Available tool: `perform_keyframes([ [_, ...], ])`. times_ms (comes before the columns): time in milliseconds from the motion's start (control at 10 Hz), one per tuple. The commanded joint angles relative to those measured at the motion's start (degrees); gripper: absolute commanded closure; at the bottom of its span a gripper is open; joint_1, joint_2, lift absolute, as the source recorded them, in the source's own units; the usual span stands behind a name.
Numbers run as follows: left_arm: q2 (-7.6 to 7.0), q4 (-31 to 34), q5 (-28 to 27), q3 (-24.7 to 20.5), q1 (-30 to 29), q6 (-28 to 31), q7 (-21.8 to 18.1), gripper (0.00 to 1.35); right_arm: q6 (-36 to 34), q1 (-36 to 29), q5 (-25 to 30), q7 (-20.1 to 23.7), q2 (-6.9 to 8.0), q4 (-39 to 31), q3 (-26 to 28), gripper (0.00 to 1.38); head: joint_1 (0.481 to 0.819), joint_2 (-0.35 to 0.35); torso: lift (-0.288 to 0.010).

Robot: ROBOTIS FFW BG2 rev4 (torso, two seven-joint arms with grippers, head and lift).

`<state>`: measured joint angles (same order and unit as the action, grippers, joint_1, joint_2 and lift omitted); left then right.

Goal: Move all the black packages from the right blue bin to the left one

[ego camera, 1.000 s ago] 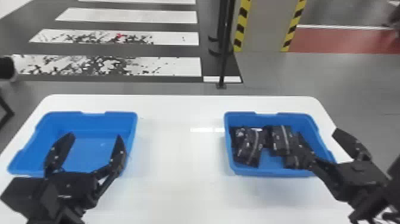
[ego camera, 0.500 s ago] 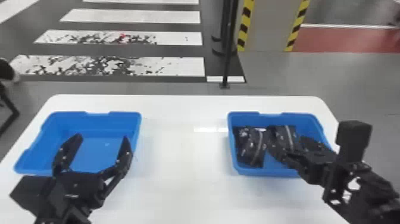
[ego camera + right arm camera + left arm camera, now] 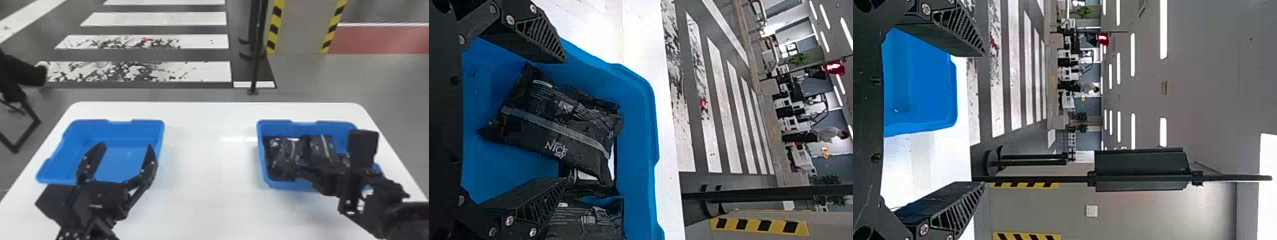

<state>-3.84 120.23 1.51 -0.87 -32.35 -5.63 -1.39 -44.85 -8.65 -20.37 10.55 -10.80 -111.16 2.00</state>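
From my station I read this as the very start of the transfer. The black packages [image 3: 289, 156] lay bunched in the right blue bin [image 3: 277, 127], on the right of the white surface [image 3: 207, 204], some resting against or over others. I couldn't get a firm count, because my own arm covered part of the heap. In the left blue bin [image 3: 95, 127] I could make out no package at all, only its bare blue floor and walls, with a corner masked by the arm in front. So, as far as I could judge, nothing had been delivered and the whole load was left to carry.

My right gripper [image 3: 565, 120] was at the right bin with its jaws spread and nothing clenched. A plump package with a pale band [image 3: 554, 120] lay in line with the gap, and another package [image 3: 589, 220] sat beyond one finger. I took the banded one for my likely first pick. I'd have wanted to go lower before closing, since a shallow pinch on that loose wrapper might slip, or drag a neighbour along.

My left gripper [image 3: 126, 145] was parked at the near side of the left bin, jaws apart and holding nothing.
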Motion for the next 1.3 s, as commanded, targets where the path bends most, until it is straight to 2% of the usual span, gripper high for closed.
perform_keyframes([
  [0, -0.02, 0.08, -0.02, 0.07, 0.01, -0.14, -0.02, 0.11, 0.14, 1.90, -0.89, 0.00, 0.08, 3.23, -0.75, 0.20, 0.695, 0.035, -0.140],
  [500, -0.20, 0.08, -0.14, 0.30, 0.29, -0.42, -0.11, 0.11, 1.12, 6.26, -2.71, -0.09, 0.08, 11.39, -2.35, 0.20, 0.695, 0.043, -0.140],
  [600, -0.20, -0.06, -0.14, 0.30, 0.29, -0.42, -0.11, 0.11, 1.12, 6.68, -3.51, -0.09, -0.01, 12.09, -3.15, 0.24, 0.695, 0.044, -0.140],
  [700, -0.29, -0.06, -0.14, 0.30, 0.29, -0.42, -0.11, 0.11, 0.42, 6.97, -5.00, -0.09, -0.09, 12.93, -3.83, 0.36, 0.695, 0.051, -0.140],
  [900, -0.37, -0.06, -0.02, 0.42, 0.44, -0.28, -0.11, 0.11, -0.57, 7.25, -6.03, -0.09, -0.27, 13.78, -3.83, 0.88, 0.695, 0.065, -0.140],
  [1000, -0.37, -0.06, -0.02, 0.42, 0.44, -0.28, -0.11, 0.11, -0.43, 6.97, -6.26, -0.09, -0.27, 13.36, -3.83, 1.09, 0.695, 0.068, -0.140],
  [1200, -0.46, -0.06, -0.02, 0.42, 0.44, -0.28, -0.11, 0.11, -0.01, 6.12, -6.48, -0.09, -0.36, 12.37, -3.60, 1.15, 0.695, 0.071, -0.140],
])
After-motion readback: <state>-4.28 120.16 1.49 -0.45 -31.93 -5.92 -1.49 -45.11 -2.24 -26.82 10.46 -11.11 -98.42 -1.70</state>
